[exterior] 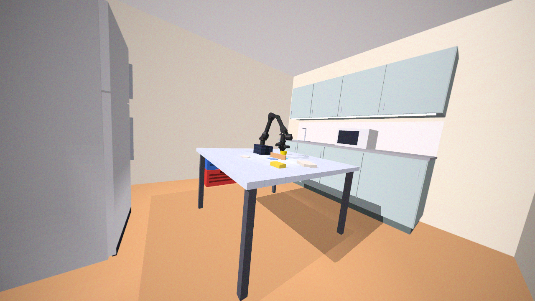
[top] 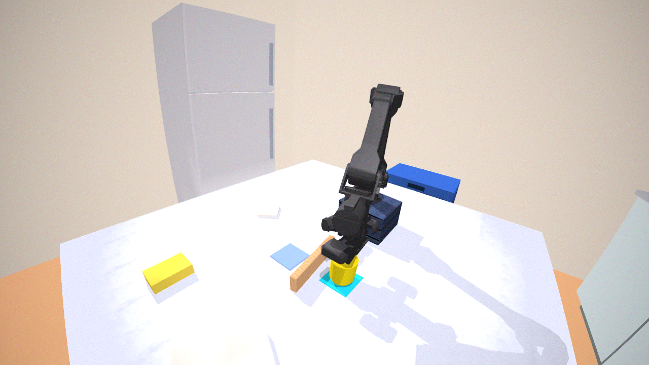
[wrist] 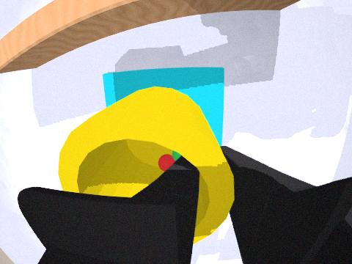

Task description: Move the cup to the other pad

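Note:
My gripper [top: 349, 261] [wrist: 207, 155] is shut on the wall of the yellow cup [top: 343, 275] [exterior: 283, 153] [wrist: 154, 106], one finger inside and one outside. The cup looks about upright over the cyan pad [top: 346, 292] [wrist: 215, 110], at or very near its surface; I cannot tell whether it touches. A red marble [wrist: 166, 162] and part of a green marble [wrist: 176, 155] show inside the cup; a finger hides some of the inside. The light blue pad [top: 289, 256] [exterior: 271, 158] lies on the other side of the wooden bar, with nothing on it.
The wooden bar [top: 310, 265] [exterior: 278, 156] [wrist: 110, 26] stands between the pads. A dark blue box [top: 388, 218] [exterior: 263, 149] is behind the cup. A yellow block [top: 168, 273] [exterior: 278, 164], a small white piece [top: 268, 213] [exterior: 245, 156] and a pale block [exterior: 306, 163] lie farther off.

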You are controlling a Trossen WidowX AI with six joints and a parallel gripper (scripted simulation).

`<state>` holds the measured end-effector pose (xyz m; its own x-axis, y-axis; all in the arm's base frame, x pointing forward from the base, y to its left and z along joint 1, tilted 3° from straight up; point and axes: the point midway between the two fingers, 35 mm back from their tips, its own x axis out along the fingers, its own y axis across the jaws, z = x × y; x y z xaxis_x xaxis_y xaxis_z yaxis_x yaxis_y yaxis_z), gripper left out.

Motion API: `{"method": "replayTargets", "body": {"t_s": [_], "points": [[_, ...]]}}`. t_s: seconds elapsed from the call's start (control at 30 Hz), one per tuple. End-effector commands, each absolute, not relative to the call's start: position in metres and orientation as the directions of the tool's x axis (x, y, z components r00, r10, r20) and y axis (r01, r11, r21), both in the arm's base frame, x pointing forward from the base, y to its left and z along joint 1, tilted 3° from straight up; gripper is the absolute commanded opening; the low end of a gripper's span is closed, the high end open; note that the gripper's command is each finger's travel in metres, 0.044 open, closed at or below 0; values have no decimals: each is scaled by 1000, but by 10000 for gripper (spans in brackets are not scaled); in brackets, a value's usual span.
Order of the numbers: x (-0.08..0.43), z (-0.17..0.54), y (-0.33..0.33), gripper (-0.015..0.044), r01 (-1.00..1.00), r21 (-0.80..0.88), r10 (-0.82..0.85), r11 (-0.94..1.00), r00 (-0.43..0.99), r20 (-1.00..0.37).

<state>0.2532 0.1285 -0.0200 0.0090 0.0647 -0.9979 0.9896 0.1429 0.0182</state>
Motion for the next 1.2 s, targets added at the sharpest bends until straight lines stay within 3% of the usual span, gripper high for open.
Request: {"method": "replayTargets", "body": {"t_s": [0.0,0.2,0.4,1.17], "points": [[253,-20,129,0,990,19,65,143,9,-998],[253,-20,129,0,990,19,65,143,9,-998],[253,-20,129,147,990,19,65,143,9,-998],[254,8,127,147,990,14,64,141,5,-998]]}}
